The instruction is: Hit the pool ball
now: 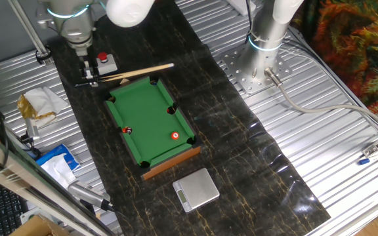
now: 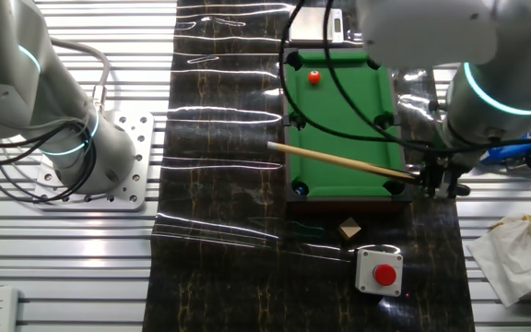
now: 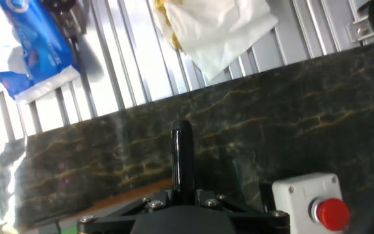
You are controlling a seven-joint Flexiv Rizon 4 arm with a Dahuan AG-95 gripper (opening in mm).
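The pool ball, tiny, red with a white spot, lies on the green mini pool table near its front right corner pocket. It also shows in the other fixed view at the table's far end. A darker little ball lies near the left rail. My gripper is beyond the table's far end, shut on a wooden cue stick that lies across that end. In the hand view the cue's black butt sticks out between the jaws of the gripper.
A white box with a red button stands close to the gripper. Crumpled paper and a blue packet lie left. A small scale lies before the pool table. A second arm's base stands right.
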